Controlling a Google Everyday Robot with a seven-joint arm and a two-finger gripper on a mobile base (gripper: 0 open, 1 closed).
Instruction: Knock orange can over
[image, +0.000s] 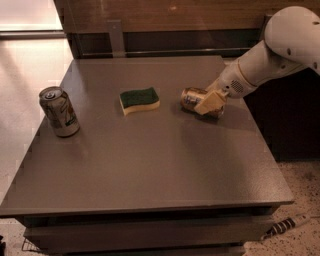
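Table (150, 165) holds a silver can (59, 111) upright at the left, a sponge (139, 99) mid-table, and at the right the orange can (191, 97), which looks to lie on its side already; the gripper (210, 102) rests against it (whether clasping or loose, I cannot tell); best to lift clear gently, without rolling the can toward the right edge.
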